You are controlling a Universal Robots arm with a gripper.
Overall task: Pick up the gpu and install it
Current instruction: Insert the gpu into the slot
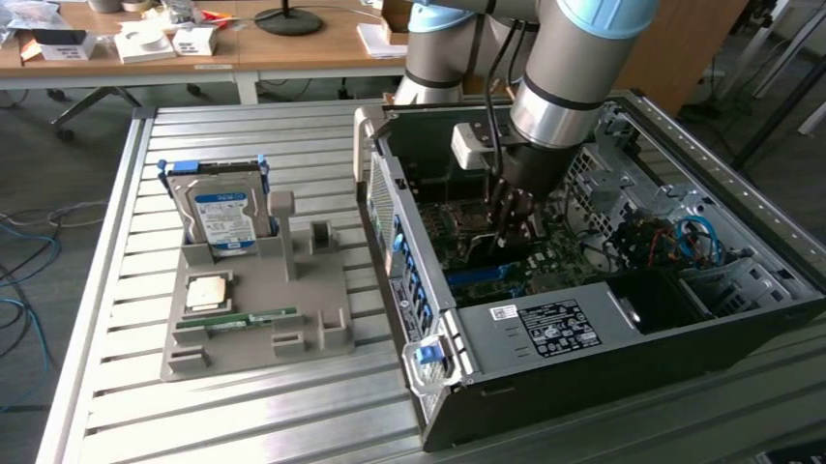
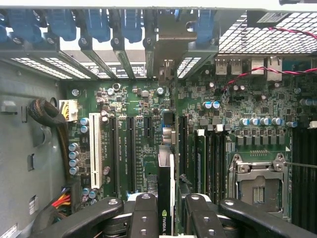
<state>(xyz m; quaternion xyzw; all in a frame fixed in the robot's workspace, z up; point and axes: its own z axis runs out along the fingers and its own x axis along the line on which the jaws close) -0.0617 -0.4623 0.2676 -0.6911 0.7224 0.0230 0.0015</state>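
Down inside the open computer case (image 1: 543, 387), gripper (image 2: 171, 210) clamped on the gpu (image 2: 166, 171), card edge-on over the motherboard (image 2: 138, 148) slots. Bottom edge hidden beneath the card itself; seated or hovering, impossible to tell.

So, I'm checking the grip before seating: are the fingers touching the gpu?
Touching. The wrist view shows the gpu edge-on between the two fingers, which close against its sides.
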